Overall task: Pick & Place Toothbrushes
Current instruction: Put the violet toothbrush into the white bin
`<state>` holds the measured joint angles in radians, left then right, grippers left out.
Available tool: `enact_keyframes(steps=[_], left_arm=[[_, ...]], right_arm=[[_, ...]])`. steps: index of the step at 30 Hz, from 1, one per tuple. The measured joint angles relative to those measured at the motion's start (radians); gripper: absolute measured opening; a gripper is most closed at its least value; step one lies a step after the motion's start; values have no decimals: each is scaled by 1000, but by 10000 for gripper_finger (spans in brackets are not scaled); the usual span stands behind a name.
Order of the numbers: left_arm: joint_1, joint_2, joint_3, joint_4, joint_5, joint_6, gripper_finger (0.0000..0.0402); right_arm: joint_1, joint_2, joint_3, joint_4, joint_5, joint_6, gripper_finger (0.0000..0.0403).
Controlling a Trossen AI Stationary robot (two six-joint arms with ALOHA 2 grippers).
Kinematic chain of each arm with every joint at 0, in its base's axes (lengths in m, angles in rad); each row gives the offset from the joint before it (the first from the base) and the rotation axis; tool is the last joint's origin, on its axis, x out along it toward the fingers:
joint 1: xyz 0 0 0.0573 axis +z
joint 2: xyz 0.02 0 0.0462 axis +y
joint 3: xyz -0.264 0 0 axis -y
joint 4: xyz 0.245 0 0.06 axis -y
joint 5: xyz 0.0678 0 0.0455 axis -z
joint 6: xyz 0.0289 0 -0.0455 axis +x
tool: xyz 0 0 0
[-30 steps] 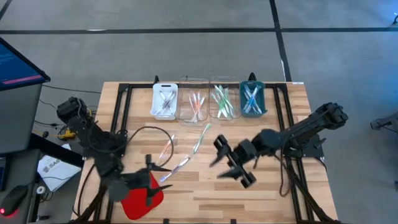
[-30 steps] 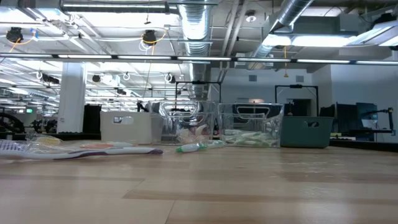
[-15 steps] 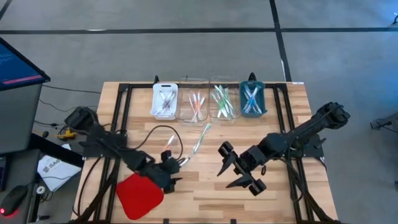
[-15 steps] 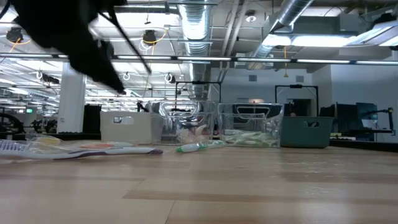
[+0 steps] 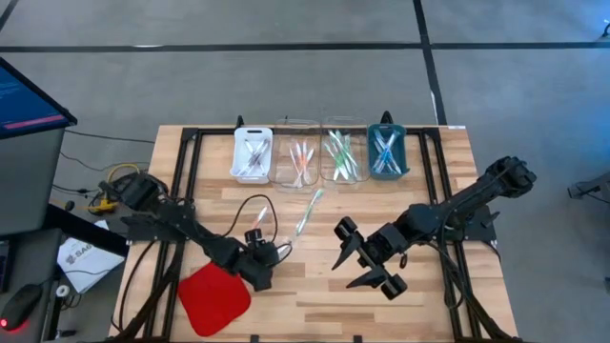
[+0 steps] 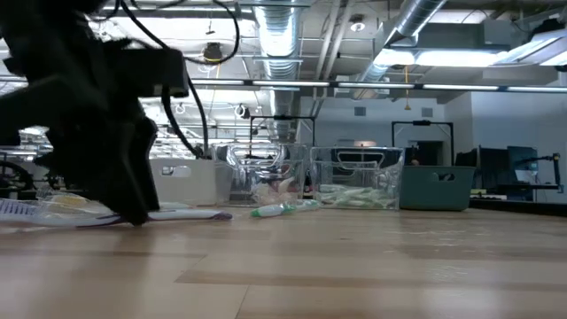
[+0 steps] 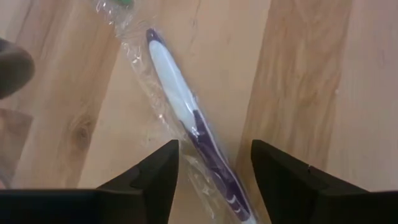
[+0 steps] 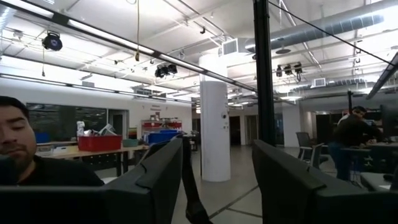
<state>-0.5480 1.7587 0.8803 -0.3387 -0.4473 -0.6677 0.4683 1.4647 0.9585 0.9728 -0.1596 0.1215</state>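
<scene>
Purple brush: a wrapped toothbrush (image 7: 186, 118) with a white and purple handle lies flat on the wooden table (image 5: 315, 286), in clear film; it runs between my left fingers (image 7: 149, 180), which stand apart on either side of it without closing on it
Left gripper: my left gripper (image 5: 262, 259) is down at the table near the front, just beside the red pad (image 5: 214, 300); jaws open, holding nothing; in the low view it shows as a dark mass (image 6: 106, 142) over the brushes lying at the left
Loose brushes: a green-tipped brush (image 5: 307, 211) lies slanted in mid-table, just beyond my left gripper; in the low view a pale brush (image 6: 177, 213) lies flat beside the dark arm, and the green-tipped one (image 6: 282, 209) lies farther back
Trays: four small trays in a row at the far edge, each holding brushes; white tray (image 5: 253, 154), clear tray with pink and orange ones (image 5: 297, 157), clear tray with green ones (image 5: 341, 157), teal tray with blue ones (image 5: 387, 152)
Right gripper: my right gripper (image 5: 367, 262) hangs above the table right of centre, tilted up toward the room; fingers (image 8: 155, 180) spread apart, nothing between them
Room: a person (image 8: 31, 155) shows beyond the table in the right wrist view; another person (image 8: 351, 130) stands far off
</scene>
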Motion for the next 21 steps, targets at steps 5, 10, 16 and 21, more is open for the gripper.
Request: enact_keyframes(steps=[5, 10, 16, 21], left_arm=[[10, 41, 5, 5, 0, -54, 177], [24, 42, 4, 11, 31, -109, 109], [21, -10, -5, -17, -3, -125, 16], [18, -152, -3, -4, -103, -116, 10]], right_arm=[[0, 0, 0, 0, 0, 2, 188], [0, 0, 0, 0, 0, 2, 187], [1, 0, 0, 0, 0, 2, 190], [1, 0, 0, 0, 0, 2, 188]])
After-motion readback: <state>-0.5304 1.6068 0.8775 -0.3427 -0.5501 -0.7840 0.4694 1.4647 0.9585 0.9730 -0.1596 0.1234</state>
